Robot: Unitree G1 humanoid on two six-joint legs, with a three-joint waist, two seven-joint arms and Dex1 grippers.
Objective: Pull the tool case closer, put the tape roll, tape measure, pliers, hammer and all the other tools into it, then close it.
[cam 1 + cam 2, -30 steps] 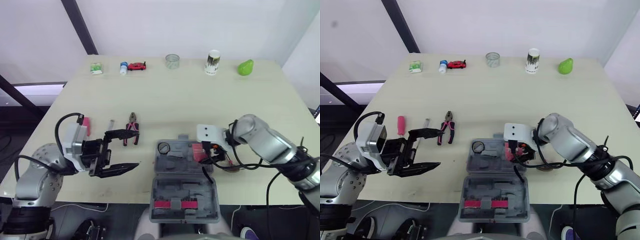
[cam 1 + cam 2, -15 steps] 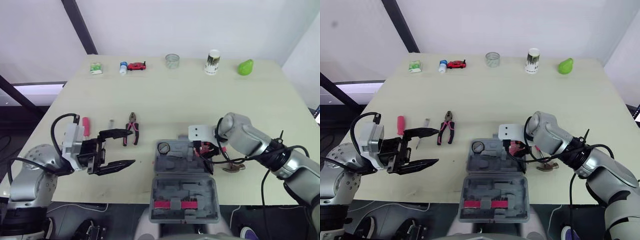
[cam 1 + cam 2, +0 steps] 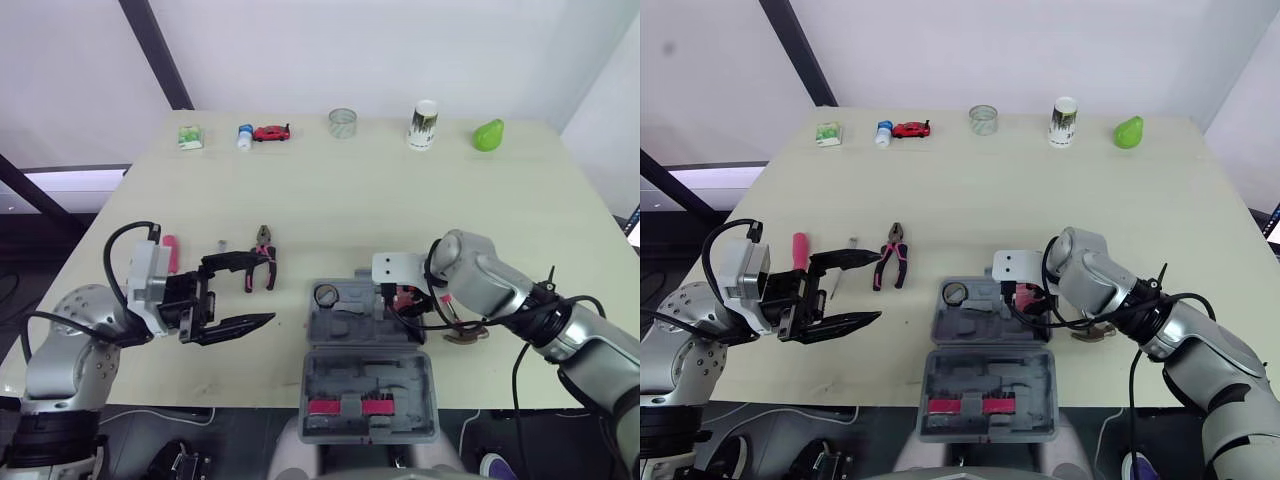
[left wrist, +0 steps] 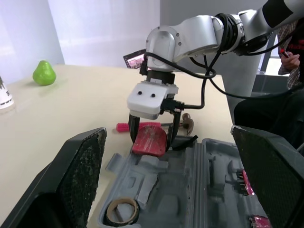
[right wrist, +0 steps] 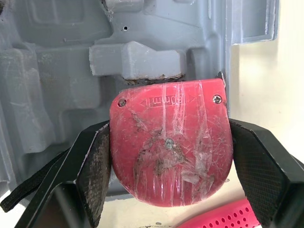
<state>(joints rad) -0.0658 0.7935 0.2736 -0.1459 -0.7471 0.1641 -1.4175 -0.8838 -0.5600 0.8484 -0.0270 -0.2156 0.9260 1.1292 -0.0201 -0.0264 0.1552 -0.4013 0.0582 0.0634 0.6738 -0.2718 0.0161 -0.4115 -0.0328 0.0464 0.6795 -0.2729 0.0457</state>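
My right gripper [image 4: 153, 136] pinches the rigid, likely slippery tape measure [image 5: 168, 147] by its edges; left gripper [image 3: 264, 290] gapes empty.

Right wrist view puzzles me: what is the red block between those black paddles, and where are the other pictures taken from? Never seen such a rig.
This is a humanoid robot with two arms, each ending in a gripper of two black fingers. The two wide pictures come from its head, looking down on the table; the other two from cameras on its wrists. The red block is a tape measure, clamped by the right gripper at the right edge of the open grey tool case. A tape roll already sits in the case. The left gripper hangs open and empty near the pliers. A hammer lies right of the case.
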